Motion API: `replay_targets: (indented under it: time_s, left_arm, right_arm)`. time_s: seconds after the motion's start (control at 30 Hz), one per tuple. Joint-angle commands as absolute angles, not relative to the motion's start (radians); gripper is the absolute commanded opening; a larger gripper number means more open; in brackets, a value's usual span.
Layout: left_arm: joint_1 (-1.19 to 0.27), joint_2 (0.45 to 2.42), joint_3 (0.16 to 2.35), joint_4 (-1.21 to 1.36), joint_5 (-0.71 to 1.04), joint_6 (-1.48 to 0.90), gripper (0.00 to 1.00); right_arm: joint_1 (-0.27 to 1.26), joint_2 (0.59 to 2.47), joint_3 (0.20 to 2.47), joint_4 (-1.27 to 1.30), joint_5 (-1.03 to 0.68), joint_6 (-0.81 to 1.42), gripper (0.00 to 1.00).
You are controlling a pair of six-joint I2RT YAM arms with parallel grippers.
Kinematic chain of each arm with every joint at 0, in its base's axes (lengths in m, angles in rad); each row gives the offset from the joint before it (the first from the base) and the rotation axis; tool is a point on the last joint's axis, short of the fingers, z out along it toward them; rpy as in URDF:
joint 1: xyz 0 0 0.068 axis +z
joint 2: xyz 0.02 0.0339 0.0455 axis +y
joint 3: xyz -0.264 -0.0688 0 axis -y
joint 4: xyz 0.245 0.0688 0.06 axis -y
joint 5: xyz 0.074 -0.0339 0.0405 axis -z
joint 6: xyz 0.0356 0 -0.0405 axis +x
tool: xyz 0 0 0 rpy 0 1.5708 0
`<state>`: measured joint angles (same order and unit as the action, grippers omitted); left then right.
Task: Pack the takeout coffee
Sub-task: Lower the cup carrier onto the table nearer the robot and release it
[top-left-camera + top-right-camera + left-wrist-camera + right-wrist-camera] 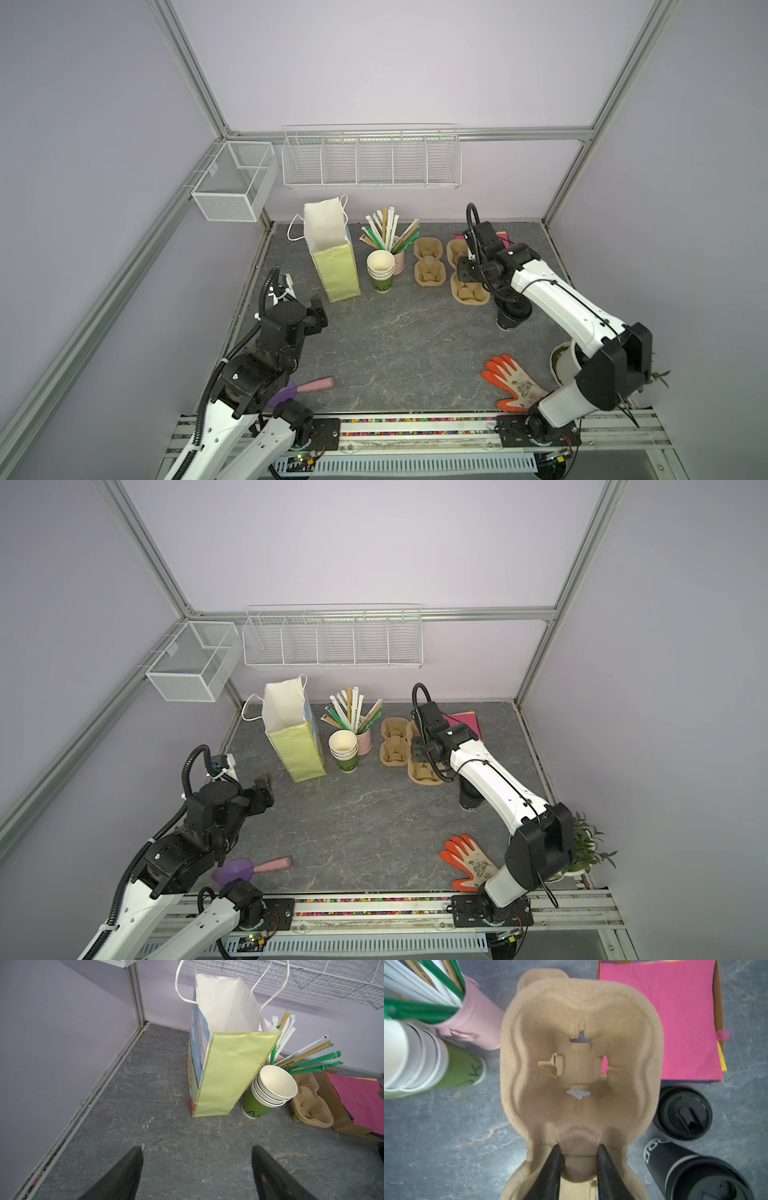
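Takeout coffee (pixel 683 1112) stands upright on the grey marbled table (pixel 446 1136), just beside the moulded-pulp cup carrier (pixel 581 1022). A second lidded black cup (pixel 695 1174) is close by. In both top views the right arm covers most of the coffee.

It looks like a thin paper cup with a matte wall and a glossy press-on plastic lid with a sip tab. Whether it is full cannot be told. If so, it will be weighty, and likely to slosh if tipped. The wall should give under a hard squeeze and the lid could pop off. Take it around the mid-wall below the lid rim, lightly, and keep it level.

The right gripper (pixel 579 1147) is pinched on the carrier's raised centre ridge. The carrier is fibrous, stiff and light, with rounded cup wells and cross-cut slots. The left gripper (pixel 197 1148) is spread wide over bare table, facing the open green paper bag (pixel 232 1072), which is creased, thin-walled and easily pushed over.
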<state>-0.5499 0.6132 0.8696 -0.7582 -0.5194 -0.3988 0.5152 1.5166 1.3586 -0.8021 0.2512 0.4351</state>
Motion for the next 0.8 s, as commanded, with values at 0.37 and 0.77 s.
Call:
replay_targets:
  time_s: [0.37, 0.77]
  left_arm:
    - [-0.546, 0.6, 0.864, -0.769, -0.53, -0.387, 0.82]
    - [-0.547, 0.607, 0.862, -0.765, -0.526, -0.384, 0.82]
  right_arm:
    - [0.545, 1.496, 1.033, -0.617, 0.264, 0.495, 0.29]
    - [0.546, 1.618, 1.033, -0.531, 0.318, 0.452, 0.29]
